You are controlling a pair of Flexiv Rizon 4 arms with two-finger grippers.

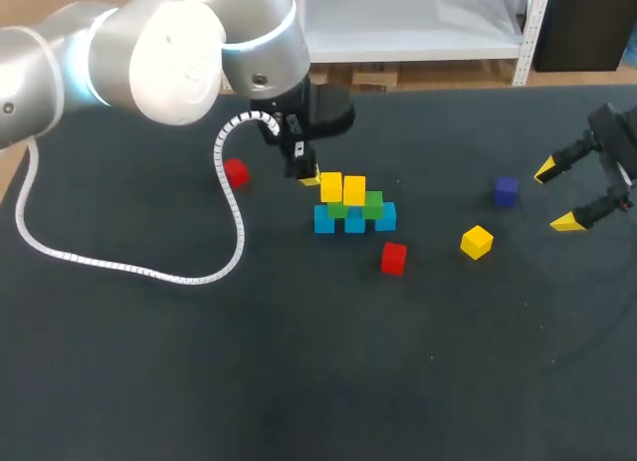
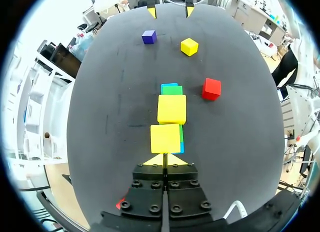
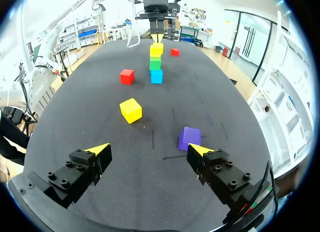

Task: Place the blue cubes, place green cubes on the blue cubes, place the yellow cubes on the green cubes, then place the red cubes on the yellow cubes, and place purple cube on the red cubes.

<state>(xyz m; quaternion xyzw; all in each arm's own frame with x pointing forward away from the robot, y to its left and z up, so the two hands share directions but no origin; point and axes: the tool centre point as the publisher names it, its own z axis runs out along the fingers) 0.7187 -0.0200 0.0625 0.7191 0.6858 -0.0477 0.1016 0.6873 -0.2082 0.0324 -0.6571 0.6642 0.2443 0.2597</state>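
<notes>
The stack stands mid-table: a row of blue cubes (image 1: 354,223), two green cubes (image 1: 372,204) on them, and two yellow cubes (image 1: 343,188) on top. My left gripper (image 1: 307,175) is shut and empty, its tips (image 2: 164,159) right behind the nearer yellow cube (image 2: 165,138). At the right of the table my right gripper (image 1: 555,195) stands open and empty. In its wrist view the purple cube (image 3: 190,137) lies just ahead of one finger of the right gripper (image 3: 149,149). Loose on the table are a yellow cube (image 1: 477,242), a red cube (image 1: 393,258), another red cube (image 1: 236,171) and the purple cube (image 1: 506,190).
A white coiled cable (image 1: 231,197) from my left arm loops over the table's left half, passing beside the far red cube. The dark table (image 1: 299,381) has bare cloth all along the front.
</notes>
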